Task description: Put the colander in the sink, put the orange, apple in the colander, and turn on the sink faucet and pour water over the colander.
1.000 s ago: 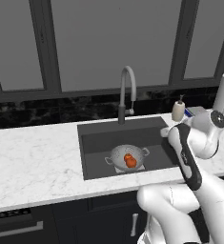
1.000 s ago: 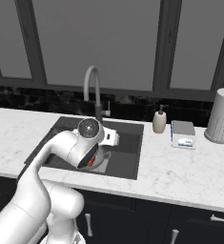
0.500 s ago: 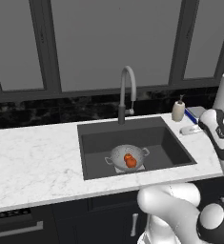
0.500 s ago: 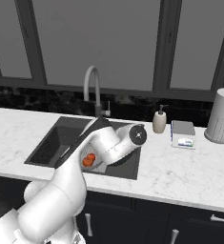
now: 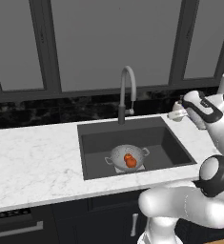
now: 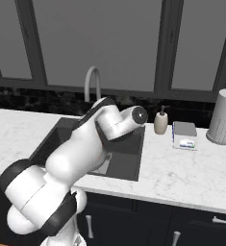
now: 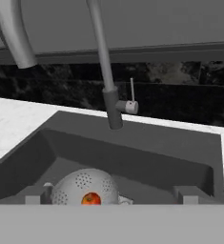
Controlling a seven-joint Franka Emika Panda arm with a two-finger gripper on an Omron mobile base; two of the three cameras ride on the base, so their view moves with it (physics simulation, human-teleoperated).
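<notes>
The grey colander (image 5: pixel 126 157) stands on the floor of the dark sink (image 5: pixel 166 143). Two red-orange fruits (image 5: pixel 129 160) lie in it, touching; which is the orange and which the apple I cannot tell. The gooseneck sink faucet (image 5: pixel 126 91) rises behind the basin, its spout arched over it. In the hand view my gripper (image 7: pixel 111 196) is open, its fingertips (image 7: pixel 35 195) far apart with nothing between them. It looks at the faucet's base and side lever (image 7: pixel 131 103), with the colander (image 7: pixel 85 187) and a fruit (image 7: pixel 90 198) low in front.
A soap bottle (image 6: pixel 160 121), a small box (image 6: pixel 183 135) and a paper towel roll (image 6: pixel 224 116) stand on the white marble counter (image 6: pixel 182 168) right of the sink. My arm (image 6: pixel 85 149) hides most of the basin in the right base view. Dark windows line the back wall.
My arm has swung from over the sink out to the right and up. The gripper stays open. The colander and fruits have not moved.
</notes>
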